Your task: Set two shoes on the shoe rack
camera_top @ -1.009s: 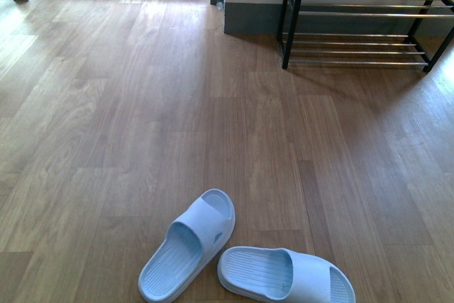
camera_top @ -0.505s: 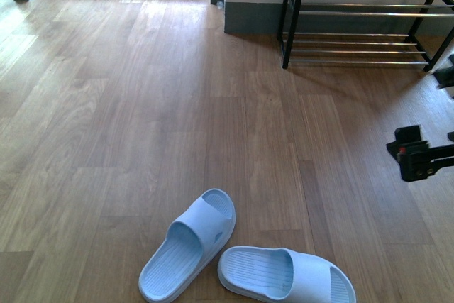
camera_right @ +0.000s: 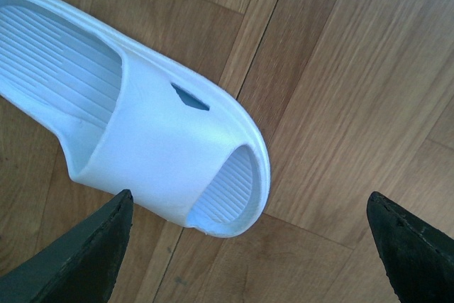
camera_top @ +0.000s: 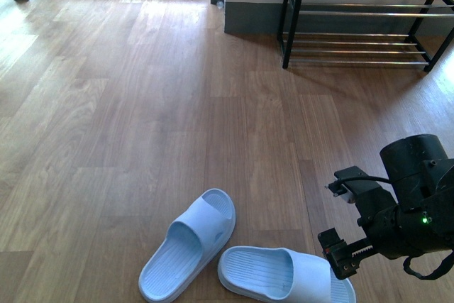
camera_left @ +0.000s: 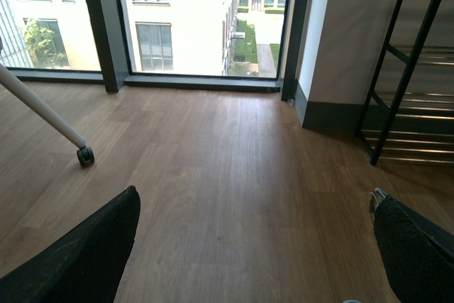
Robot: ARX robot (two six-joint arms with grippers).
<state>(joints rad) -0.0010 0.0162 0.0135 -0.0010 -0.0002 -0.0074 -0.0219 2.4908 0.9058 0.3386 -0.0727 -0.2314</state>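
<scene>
Here, the relation that governs the coming grasp:

- Support: the brown wood-plank floor, here called the table (camera_top: 142,104), carries everything.
- Target: the nearer pale-blue rubber slide (camera_top: 280,273) lies at the near edge of the table, right of centre. Its long axis runs along that edge, toe end toward the right.
- Companion: the second pale-blue rubber slide (camera_top: 190,240) lies just beside its heel, angled toward the far edge. Whether the two touch cannot be told.
- Right hand (camera_top: 333,216): its black fingers are spread wide apart and grip nothing. It hangs above the toe end of the nearer slide. In the right wrist view the strap and toe opening sit between the two fingers (camera_right: 89,260), with the long axis slanting across the gap.
- Left hand (camera_left: 252,204): likewise spread apart and empty. It is absent from the front view, and its wrist view takes in no slide.
- Judgement: the right hand is the nearer, and a descent onto the strap looks like the next move.
- Goal: the black-framed shoe rack with chrome rods (camera_top: 294,12) stands at the far right corner, well apart from both slides.
</scene>
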